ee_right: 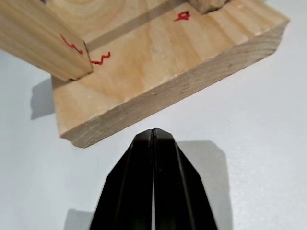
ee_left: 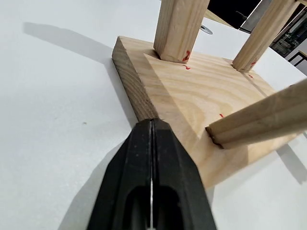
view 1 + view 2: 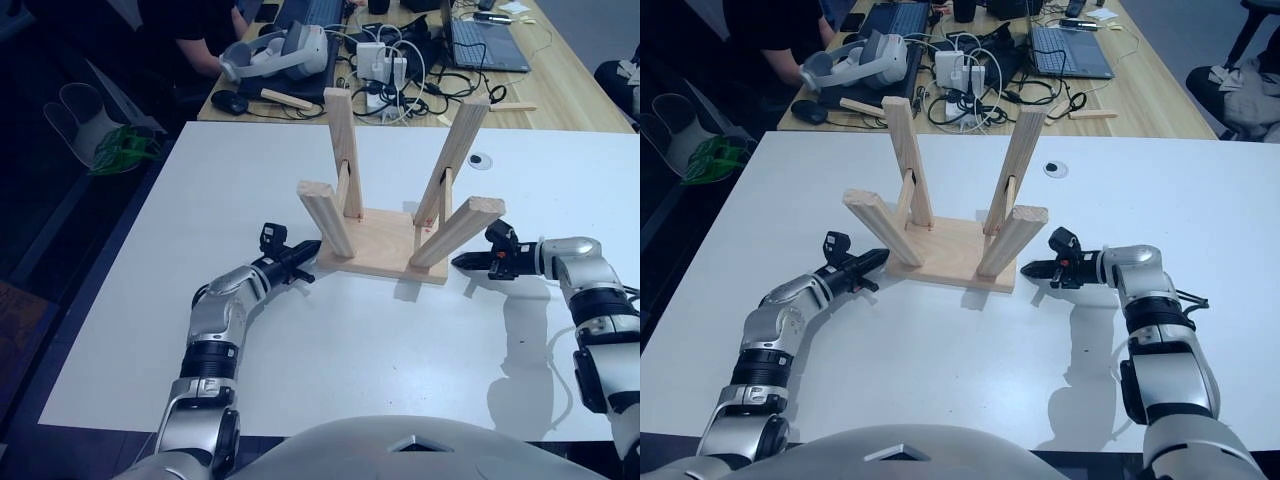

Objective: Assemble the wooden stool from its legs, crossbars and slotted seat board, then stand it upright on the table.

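Observation:
The wooden stool lies upside down on the white table, its seat board flat and several legs pointing up and outward. The near left leg and near right leg splay toward me. Red marks sit by the leg sockets. My left gripper is shut, its tips touching the seat board's left corner. My right gripper is shut too, its tips a short gap from the board's right edge.
A wooden desk behind the table holds a headset, cables, a laptop and loose wooden sticks. A small round fitting sits in the tabletop at the back right. A green object lies off the left edge.

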Action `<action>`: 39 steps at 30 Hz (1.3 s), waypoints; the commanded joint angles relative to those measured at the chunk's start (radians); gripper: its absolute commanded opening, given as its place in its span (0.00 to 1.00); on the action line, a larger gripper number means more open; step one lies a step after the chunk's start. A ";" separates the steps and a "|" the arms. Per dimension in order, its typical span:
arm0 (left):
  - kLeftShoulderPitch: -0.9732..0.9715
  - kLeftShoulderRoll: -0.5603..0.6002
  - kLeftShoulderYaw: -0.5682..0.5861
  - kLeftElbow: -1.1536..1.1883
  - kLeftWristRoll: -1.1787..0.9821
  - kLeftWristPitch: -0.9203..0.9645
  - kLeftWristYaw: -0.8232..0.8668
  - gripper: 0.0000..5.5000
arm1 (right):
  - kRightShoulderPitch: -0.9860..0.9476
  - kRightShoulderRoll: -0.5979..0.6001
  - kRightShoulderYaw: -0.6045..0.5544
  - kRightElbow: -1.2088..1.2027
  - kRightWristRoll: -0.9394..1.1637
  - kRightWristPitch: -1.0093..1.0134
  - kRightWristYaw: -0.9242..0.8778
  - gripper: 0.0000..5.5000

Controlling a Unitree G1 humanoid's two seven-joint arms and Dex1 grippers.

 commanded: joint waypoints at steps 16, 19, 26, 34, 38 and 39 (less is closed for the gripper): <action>0.085 0.054 -0.027 -0.122 -0.016 0.085 -0.006 0.00 | 0.173 -0.059 0.029 -0.166 0.029 0.085 -0.092 0.00; 0.091 0.071 -0.044 -0.120 0.004 0.075 -0.010 0.00 | 0.169 -0.059 0.031 -0.190 0.039 0.096 -0.107 0.00; 0.098 0.084 -0.056 -0.114 0.003 0.065 -0.032 0.00 | 0.203 -0.068 0.033 -0.409 0.084 0.249 -0.138 0.00; 0.082 0.046 -0.043 -0.094 -0.020 0.059 -0.018 0.00 | 0.252 -0.079 0.034 -0.593 0.116 0.396 -0.178 0.00; 0.084 0.042 -0.036 -0.110 -0.051 0.080 -0.041 0.00 | 0.268 -0.086 0.021 -0.657 0.148 0.457 -0.182 0.00; 0.084 0.044 -0.035 -0.113 -0.055 0.084 -0.046 0.00 | 0.266 -0.088 0.015 -0.661 0.160 0.469 -0.178 0.00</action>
